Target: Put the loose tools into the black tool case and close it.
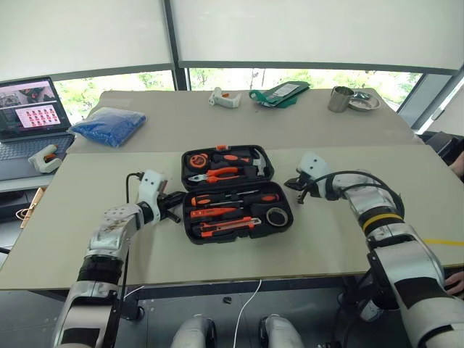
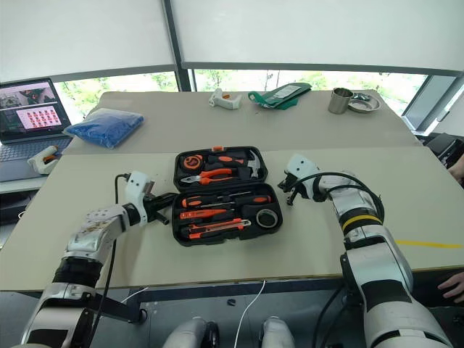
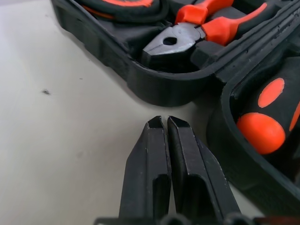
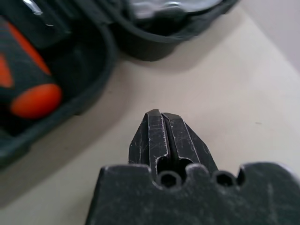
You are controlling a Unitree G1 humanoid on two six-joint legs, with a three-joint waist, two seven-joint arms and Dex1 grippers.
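Observation:
The black tool case (image 1: 190, 233) lies open in the middle of the near table, its two halves side by side. In the near half lie two orange-and-black screwdrivers (image 1: 232, 198), a utility knife (image 1: 228, 226) and a black tape roll (image 1: 276, 215). The far half holds pliers (image 1: 217, 174) and other tools. My left gripper (image 1: 176, 206) is shut and empty, just off the case's left side near the hinge; its wrist view shows the shut fingertips (image 3: 157, 124) close to the case wall. My right gripper (image 1: 293, 183) is shut and empty, just off the case's right side.
A laptop (image 1: 29, 123) and a white glue gun (image 1: 45, 159) sit at the far left. On the back table are a blue bag (image 1: 109, 125), another white glue gun (image 1: 225, 98), a green pouch (image 1: 279, 93) and a metal cup (image 1: 339, 99). A person's hand (image 2: 451, 284) shows at the lower right.

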